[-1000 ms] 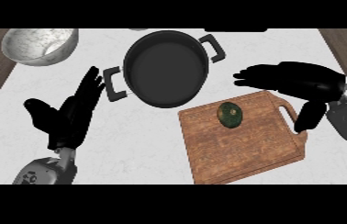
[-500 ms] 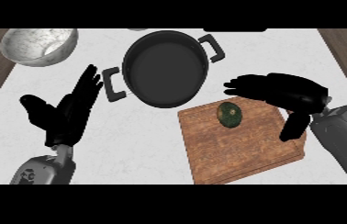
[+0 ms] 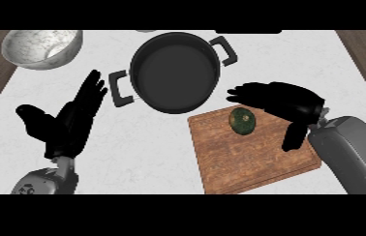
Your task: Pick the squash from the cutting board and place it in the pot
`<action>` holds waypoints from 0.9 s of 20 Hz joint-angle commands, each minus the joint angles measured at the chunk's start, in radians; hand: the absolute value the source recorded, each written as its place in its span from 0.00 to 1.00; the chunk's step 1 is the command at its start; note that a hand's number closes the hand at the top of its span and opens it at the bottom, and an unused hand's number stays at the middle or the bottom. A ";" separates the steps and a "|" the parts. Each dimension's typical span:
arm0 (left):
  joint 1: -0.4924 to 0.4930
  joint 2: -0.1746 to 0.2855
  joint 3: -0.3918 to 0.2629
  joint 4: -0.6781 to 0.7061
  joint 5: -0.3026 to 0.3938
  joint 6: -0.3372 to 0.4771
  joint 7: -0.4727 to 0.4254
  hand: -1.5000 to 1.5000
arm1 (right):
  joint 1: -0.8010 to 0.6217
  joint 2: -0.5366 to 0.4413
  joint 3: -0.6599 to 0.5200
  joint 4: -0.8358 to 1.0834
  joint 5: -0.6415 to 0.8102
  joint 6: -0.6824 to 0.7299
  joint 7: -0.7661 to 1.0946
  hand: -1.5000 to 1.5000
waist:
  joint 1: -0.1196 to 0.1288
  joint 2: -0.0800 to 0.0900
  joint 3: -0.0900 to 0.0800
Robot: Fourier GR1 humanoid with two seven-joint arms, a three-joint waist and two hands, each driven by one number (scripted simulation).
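While on the cutting board (image 3: 247, 165), squash (image 3: 242, 121) just beside wide fingers (image 3: 247, 94) of right hand (image 3: 289, 102).

The squash (image 3: 242, 121) is small, dark green and oval, lying on the upper part of the brown wooden cutting board (image 3: 250, 157) at centre right of the frame. The black two-handled pot (image 3: 174, 71) stands open at upper centre, just up-left of the board.

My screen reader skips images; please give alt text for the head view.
The open right hand is close beside a dark green squash on a wooden cutting board. An empty black pot stands beyond the board; the left hand rests open at the left.
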 commanded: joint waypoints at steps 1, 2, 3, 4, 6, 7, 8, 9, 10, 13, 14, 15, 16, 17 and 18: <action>0.014 -0.001 0.031 0.016 0.003 -0.045 -0.023 0.50 | 0.040 0.076 0.022 0.015 0.094 -0.052 0.036 0.00 | -0.001 0.000 0.000; -0.065 -0.021 0.022 0.007 -0.015 -0.006 0.056 0.50 | 0.075 0.028 0.001 -0.005 0.093 -0.045 0.003 0.00 | -0.005 0.000 0.000; -0.066 -0.041 0.010 0.041 -0.037 0.001 0.040 0.50 | -0.039 0.087 -0.009 0.025 0.093 0.028 0.058 0.00 | -0.001 0.001 0.000; 0.007 -0.013 0.031 -0.013 -0.030 -0.026 0.020 0.50 | 0.007 0.068 0.011 0.065 0.140 -0.036 -0.010 0.00 | 0.002 0.000 0.000; -0.067 -0.011 0.074 0.066 0.000 -0.058 0.028 0.50 | 0.042 0.023 0.004 0.050 0.159 -0.045 -0.067 0.00 | -0.003 0.001 0.000; -0.059 -0.027 0.054 0.052 -0.022 -0.049 0.025 0.50 | 0.002 0.125 0.038 0.085 0.190 -0.053 -0.007 0.00 | 0.000 0.001 0.000; 0.027 -0.030 0.036 -0.022 -0.032 -0.050 0.008 0.50 | -0.013 0.123 0.026 0.078 0.197 -0.028 0.003 0.00 | 0.003 0.000 0.000; -0.005 -0.047 0.029 0.006 -0.054 -0.034 0.006 0.50 | 0.018 0.114 0.049 0.088 0.235 -0.078 -0.027 0.00 | 0.001 0.000 0.000; -0.026 -0.041 0.043 0.009 -0.025 -0.044 0.037 0.50 | 0.053 0.088 0.061 0.144 0.271 -0.156 -0.054 0.00 | 0.001 0.001 0.000; 0.004 -0.042 0.043 -0.021 -0.038 -0.053 0.054 0.50 | 0.011 0.152 0.056 0.202 0.316 -0.137 -0.003 0.00 | 0.003 0.001 0.000; 0.025 -0.048 0.063 0.053 -0.037 -0.084 -0.060 0.50 | -0.029 0.165 0.037 0.240 0.323 -0.146 -0.012 0.00 | 0.004 0.002 0.000; -0.009 -0.077 0.030 0.039 -0.078 -0.048 -0.008 0.50 | 0.023 0.156 0.046 0.163 0.341 -0.123 0.000 0.00 | -0.002 0.000 0.000; 0.023 -0.046 0.052 -0.048 -0.054 -0.054 0.036 0.50 | -0.013 0.119 0.035 0.246 0.356 -0.155 -0.059 0.00 | 0.004 0.001 0.000; 0.069 -0.060 0.057 0.003 -0.060 -0.081 -0.047 0.50 | 0.029 0.120 0.024 0.166 0.350 -0.116 -0.057 0.00 | -0.001 0.000 0.000; -0.029 -0.059 0.060 -0.001 -0.055 -0.060 0.050 0.50 | -0.024 0.206 0.056 0.308 0.391 -0.179 -0.022 0.00 | 0.004 0.002 0.000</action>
